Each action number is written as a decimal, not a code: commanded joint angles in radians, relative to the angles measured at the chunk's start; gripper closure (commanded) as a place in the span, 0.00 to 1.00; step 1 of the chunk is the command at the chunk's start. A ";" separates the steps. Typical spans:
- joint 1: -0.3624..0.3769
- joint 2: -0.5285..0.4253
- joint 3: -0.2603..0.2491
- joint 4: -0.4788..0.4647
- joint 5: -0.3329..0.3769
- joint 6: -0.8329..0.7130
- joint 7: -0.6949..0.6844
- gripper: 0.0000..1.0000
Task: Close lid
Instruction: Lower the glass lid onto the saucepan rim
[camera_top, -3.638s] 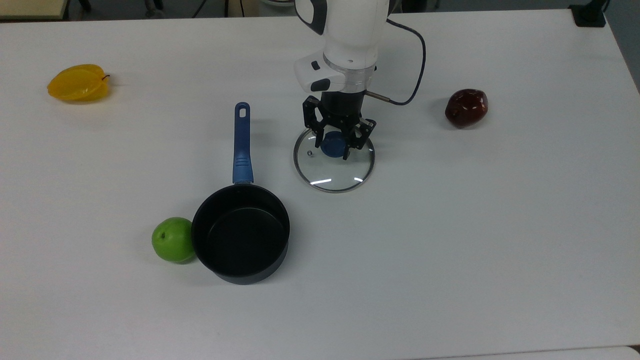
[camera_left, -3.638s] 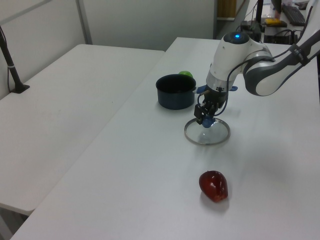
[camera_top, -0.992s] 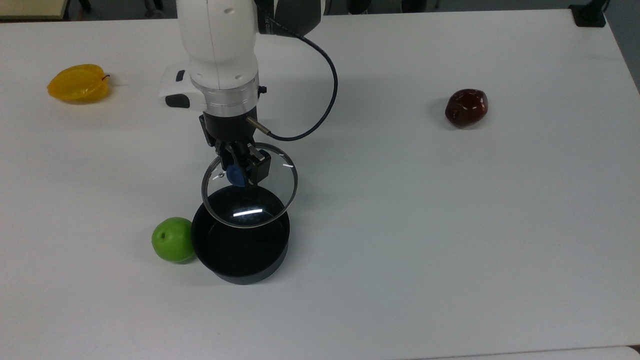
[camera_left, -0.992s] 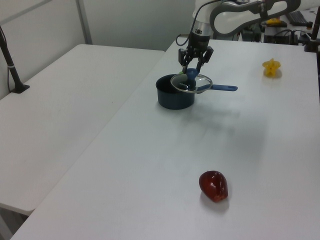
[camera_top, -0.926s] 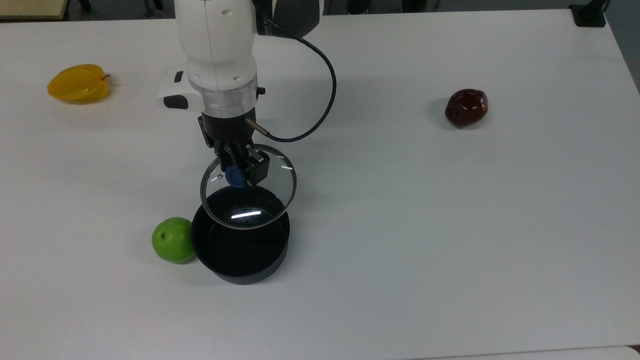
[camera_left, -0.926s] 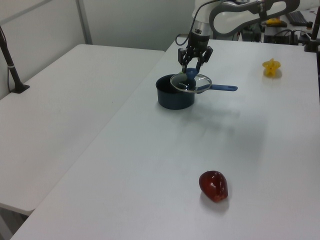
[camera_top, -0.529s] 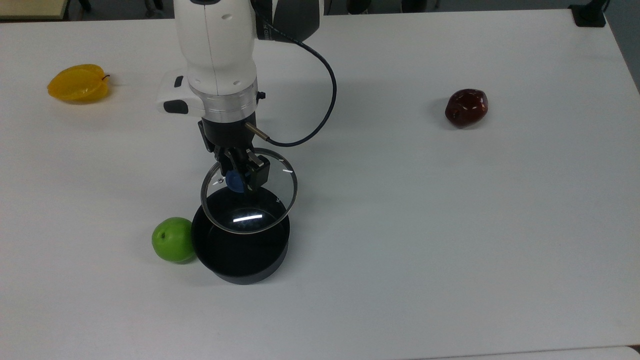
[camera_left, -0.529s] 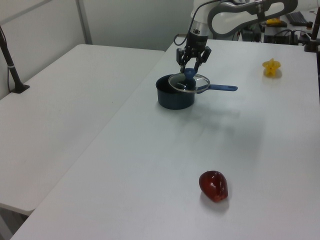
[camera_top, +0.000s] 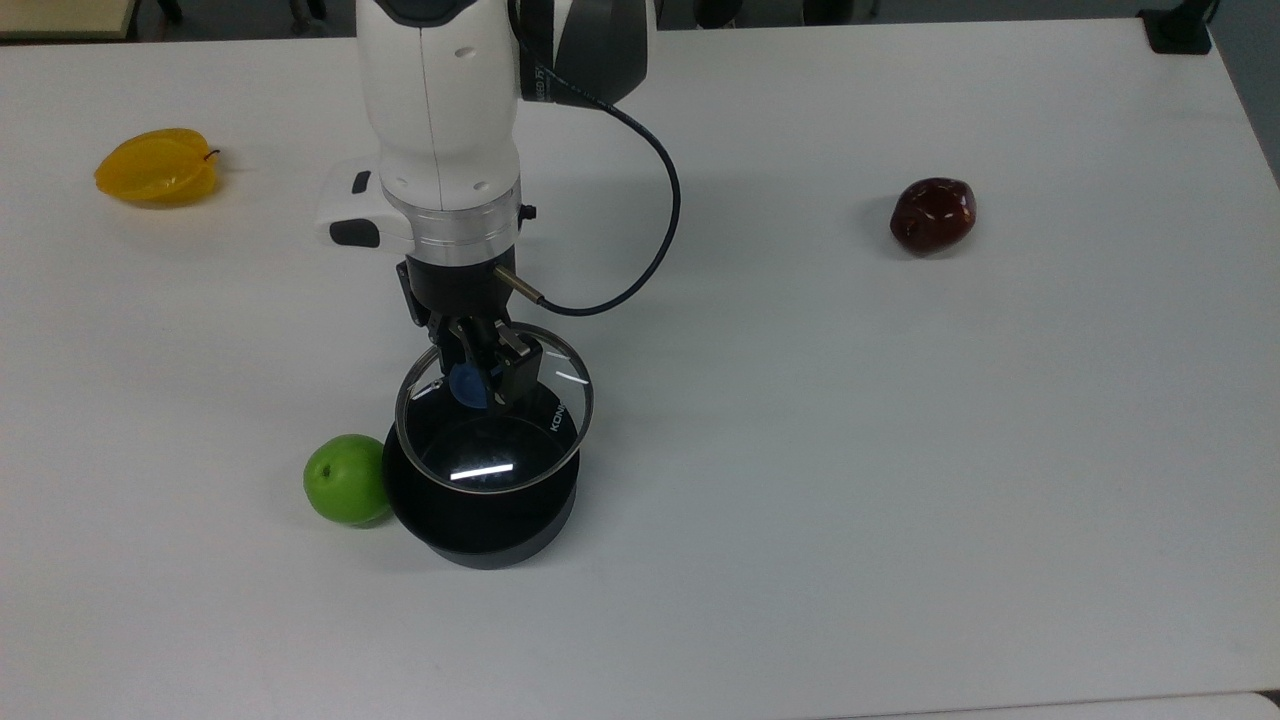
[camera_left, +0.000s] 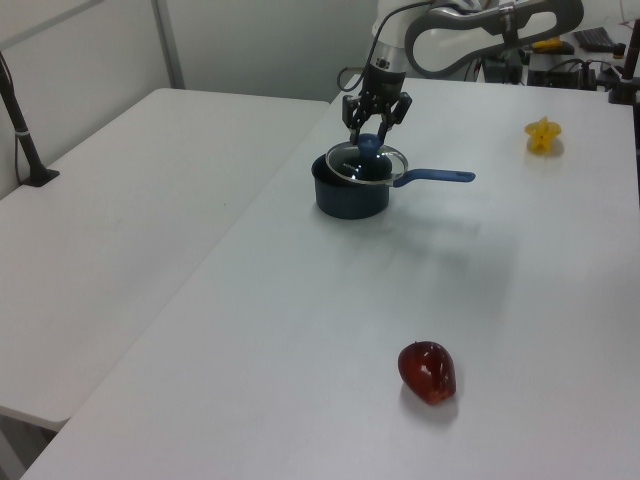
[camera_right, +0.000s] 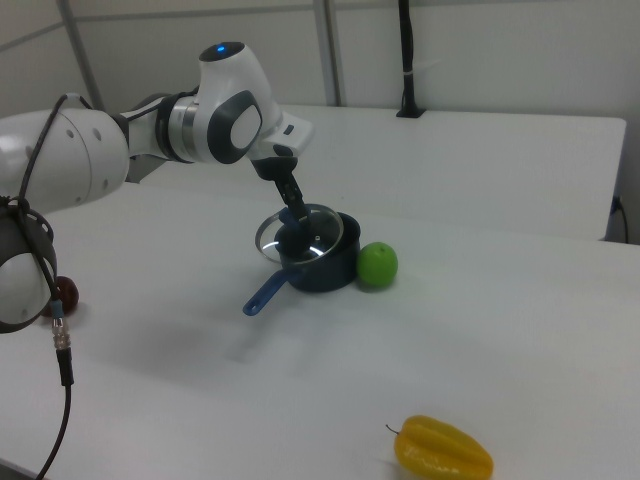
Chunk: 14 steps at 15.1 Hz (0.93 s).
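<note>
Lid (camera_top: 494, 427) nearer pan (camera_top: 480, 520), apparently "KONKA"-printed

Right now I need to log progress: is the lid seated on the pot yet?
Not yet. The gripper holds the lid by its blue knob, tilted above the pot, offset from its rim.

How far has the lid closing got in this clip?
Done: the lid is off the table, gripped by its blue knob in the gripper. In hand: it hangs above the saucepan, tilted and offset toward the handle. Left: centre it, lower it onto the rim, release.
</note>
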<state>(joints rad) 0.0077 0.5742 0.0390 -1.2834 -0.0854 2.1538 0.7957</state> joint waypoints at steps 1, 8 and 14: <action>0.026 0.026 -0.031 0.041 0.010 0.014 0.025 0.65; 0.069 0.067 -0.079 0.076 0.009 0.035 0.054 0.65; 0.100 0.098 -0.116 0.078 0.009 0.103 0.074 0.65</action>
<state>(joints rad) 0.0724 0.6338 -0.0348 -1.2326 -0.0855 2.2097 0.8375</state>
